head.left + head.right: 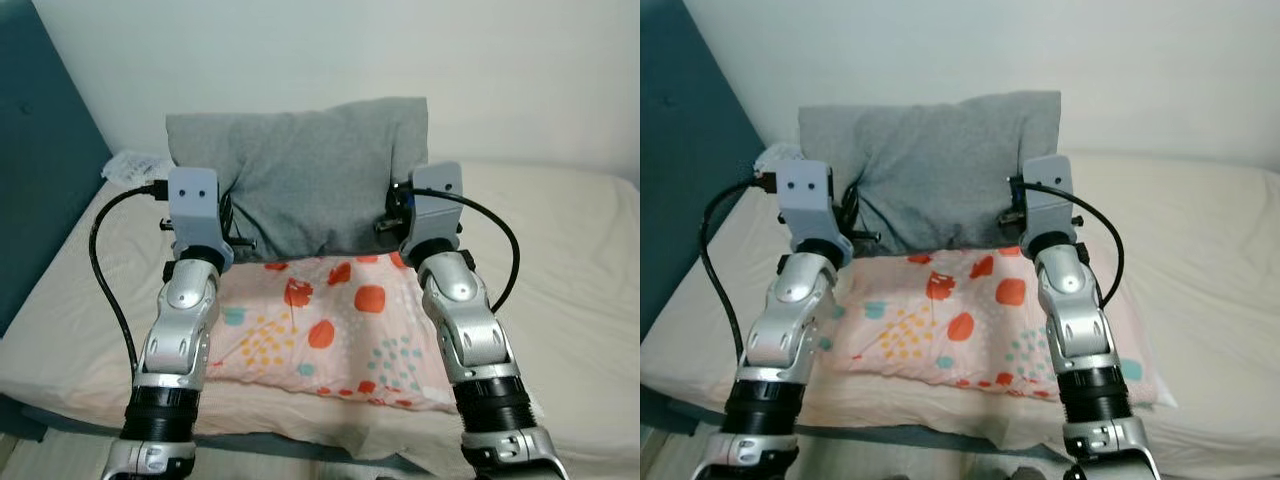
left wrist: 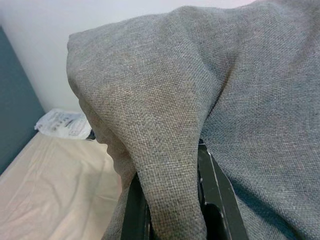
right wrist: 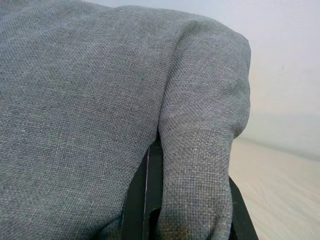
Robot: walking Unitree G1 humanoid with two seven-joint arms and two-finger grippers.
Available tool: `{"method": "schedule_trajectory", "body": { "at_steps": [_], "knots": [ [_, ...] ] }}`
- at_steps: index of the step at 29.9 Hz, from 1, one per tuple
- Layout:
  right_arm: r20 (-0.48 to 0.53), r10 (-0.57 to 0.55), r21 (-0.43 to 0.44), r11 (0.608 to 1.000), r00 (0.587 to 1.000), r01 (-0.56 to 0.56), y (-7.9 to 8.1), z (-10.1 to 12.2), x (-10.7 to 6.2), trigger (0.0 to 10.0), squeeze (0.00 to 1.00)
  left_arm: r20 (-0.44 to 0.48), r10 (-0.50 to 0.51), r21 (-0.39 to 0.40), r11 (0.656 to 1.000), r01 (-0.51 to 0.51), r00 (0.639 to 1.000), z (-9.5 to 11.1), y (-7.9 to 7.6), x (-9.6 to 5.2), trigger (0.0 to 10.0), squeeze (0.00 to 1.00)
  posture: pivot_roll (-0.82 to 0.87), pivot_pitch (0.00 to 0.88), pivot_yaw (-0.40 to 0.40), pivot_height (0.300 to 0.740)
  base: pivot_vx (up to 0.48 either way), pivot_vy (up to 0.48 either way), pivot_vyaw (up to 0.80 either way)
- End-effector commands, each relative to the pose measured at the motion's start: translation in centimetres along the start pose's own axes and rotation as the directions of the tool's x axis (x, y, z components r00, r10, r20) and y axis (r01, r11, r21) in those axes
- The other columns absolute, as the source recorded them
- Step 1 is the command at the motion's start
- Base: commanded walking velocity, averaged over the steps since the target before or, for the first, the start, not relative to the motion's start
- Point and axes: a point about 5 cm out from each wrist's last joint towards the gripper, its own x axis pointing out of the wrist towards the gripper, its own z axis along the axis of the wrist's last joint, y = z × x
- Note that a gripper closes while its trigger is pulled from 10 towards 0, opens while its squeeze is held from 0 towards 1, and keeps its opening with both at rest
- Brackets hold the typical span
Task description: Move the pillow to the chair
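Your left gripper (image 2: pixel 170 210) and right gripper (image 3: pixel 187 210) each pinch a fold of the grey pillow (image 1: pixel 310 175), held above the patterned pillow (image 1: pixel 330 335) near the bed's (image 1: pixel 570 300) front edge.

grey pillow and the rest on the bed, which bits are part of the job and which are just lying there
Part of the job:
- grey pillow, held up above the bed
- left gripper, fingers pinching a fold of its fabric
- right gripper, clamped on a fold at the other side

Just lying about:
- patterned pillow, flat on the bed
- crumpled white paper near the headboard
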Motion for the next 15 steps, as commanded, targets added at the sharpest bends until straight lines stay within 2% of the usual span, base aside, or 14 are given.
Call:
{"method": "schedule_trajectory", "body": {
  "at_steps": [1,10,15],
  "knots": [
    [0.008,0.030,-0.010,0.999,1.000,-0.030,0.7,0.3,-0.1,10.0,0.00,0.071,-0.009,-0.001,1.000,0.009,0.997,1.2,-0.3,0.0,10.0,0.00,0.00,0.082,0.004,0.740,0.000,0.000,0.00],
    [0.004,0.035,-0.009,0.999,0.999,-0.035,0.8,0.3,-0.1,10.0,0.00,0.071,-0.011,-0.008,1.000,0.011,0.997,1.2,-0.4,0.1,10.0,0.00,0.00,0.075,0.003,0.740,0.000,0.000,0.00],
    [-0.117,0.009,-0.089,0.996,0.993,-0.019,1.0,-1.9,-0.1,10.0,0.00,-0.018,0.020,-0.038,0.999,-0.021,1.000,-0.8,0.0,-0.3,10.0,0.00,-0.01,0.078,0.005,0.740,0.000,0.000,0.00]
  ]
}}
